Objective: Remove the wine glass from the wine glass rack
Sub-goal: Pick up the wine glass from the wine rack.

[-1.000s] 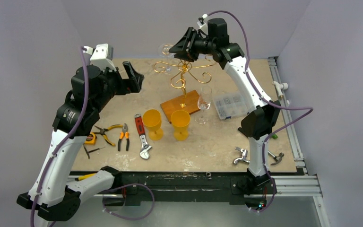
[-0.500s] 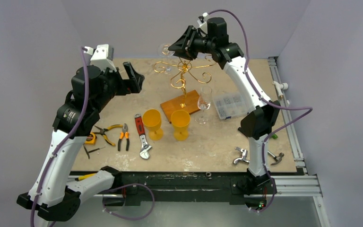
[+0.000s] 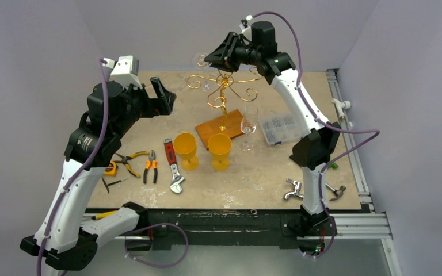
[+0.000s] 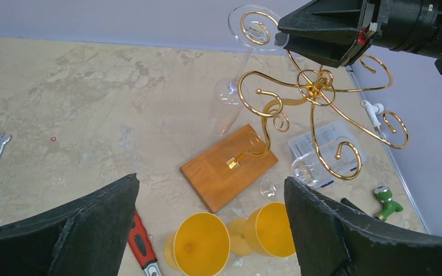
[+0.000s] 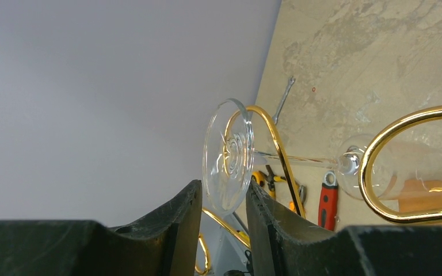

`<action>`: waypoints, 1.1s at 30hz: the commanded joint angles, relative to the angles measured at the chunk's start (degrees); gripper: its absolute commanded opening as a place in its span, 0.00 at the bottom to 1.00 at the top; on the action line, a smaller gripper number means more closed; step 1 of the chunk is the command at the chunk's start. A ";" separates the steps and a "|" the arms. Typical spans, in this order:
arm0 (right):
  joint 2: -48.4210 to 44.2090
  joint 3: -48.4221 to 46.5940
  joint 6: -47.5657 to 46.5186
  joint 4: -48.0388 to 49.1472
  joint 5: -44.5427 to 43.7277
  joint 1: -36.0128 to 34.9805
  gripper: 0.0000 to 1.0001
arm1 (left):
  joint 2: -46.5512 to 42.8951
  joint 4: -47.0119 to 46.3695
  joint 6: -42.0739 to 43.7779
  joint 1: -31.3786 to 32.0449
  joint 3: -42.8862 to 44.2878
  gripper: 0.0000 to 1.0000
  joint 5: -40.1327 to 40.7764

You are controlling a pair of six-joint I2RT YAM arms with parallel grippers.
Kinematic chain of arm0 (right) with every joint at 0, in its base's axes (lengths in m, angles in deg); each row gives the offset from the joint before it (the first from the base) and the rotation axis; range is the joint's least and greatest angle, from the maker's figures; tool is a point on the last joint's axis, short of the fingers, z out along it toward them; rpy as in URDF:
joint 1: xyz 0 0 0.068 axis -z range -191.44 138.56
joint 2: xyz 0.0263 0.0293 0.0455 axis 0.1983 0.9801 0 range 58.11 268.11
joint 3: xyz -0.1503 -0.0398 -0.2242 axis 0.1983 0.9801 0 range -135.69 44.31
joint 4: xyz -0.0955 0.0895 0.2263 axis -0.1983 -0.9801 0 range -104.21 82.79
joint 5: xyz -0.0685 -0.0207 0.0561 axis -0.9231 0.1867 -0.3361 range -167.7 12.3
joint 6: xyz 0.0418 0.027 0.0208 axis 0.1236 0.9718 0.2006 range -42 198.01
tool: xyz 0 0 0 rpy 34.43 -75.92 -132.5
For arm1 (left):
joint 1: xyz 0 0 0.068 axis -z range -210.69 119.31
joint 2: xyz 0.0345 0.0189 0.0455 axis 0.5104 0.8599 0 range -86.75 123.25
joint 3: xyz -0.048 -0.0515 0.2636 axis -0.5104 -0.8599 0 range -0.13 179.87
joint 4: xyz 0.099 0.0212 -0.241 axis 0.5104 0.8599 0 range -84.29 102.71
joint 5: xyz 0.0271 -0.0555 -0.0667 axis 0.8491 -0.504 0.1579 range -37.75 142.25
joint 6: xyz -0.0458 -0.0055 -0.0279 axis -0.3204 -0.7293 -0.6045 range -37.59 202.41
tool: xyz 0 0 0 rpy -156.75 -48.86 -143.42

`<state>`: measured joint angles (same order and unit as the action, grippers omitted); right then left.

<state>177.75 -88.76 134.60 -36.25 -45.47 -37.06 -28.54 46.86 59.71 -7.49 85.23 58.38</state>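
Right claw [image 5: 221, 190] has crept toward upper left, straddling the foot of the clear hanging wine glass [image 5: 228, 150]; grip uncertain, lift-off likely near.

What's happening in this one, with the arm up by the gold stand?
The right gripper is at the top of the gold rack, its fingers either side of the foot of a wine glass hanging upside down from a curled arm. The glass is not off the rack yet, and a firm grip can't be confirmed. The left gripper hangs open, holding nothing.
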 commanded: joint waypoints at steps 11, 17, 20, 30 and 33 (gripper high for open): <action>0.27 -2.08 0.85 2.23 -1.68 -1.21 0.28 | -1.57 -2.33 2.39 -0.53 -0.43 0.93 -0.64; 0.40 -1.96 1.04 1.43 -2.51 -1.22 0.23 | -1.70 -2.25 2.48 -0.53 -0.73 0.93 -0.55; 0.47 -1.98 1.27 1.20 -2.65 -1.25 0.18 | -1.64 -2.34 2.57 -0.53 -0.72 0.93 -0.64; 0.29 -1.04 2.81 1.81 -2.30 -1.27 0.00 | -1.55 -2.38 2.75 -0.53 -0.89 0.93 -0.68; -0.17 -0.13 3.74 2.54 -2.05 -1.30 0.00 | -1.45 -2.38 2.66 -0.53 -0.98 0.93 -0.68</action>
<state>177.88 -88.68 136.90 -36.89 -48.12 -37.76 -29.61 46.88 61.05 -7.49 84.47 58.16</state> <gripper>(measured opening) 0.011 0.934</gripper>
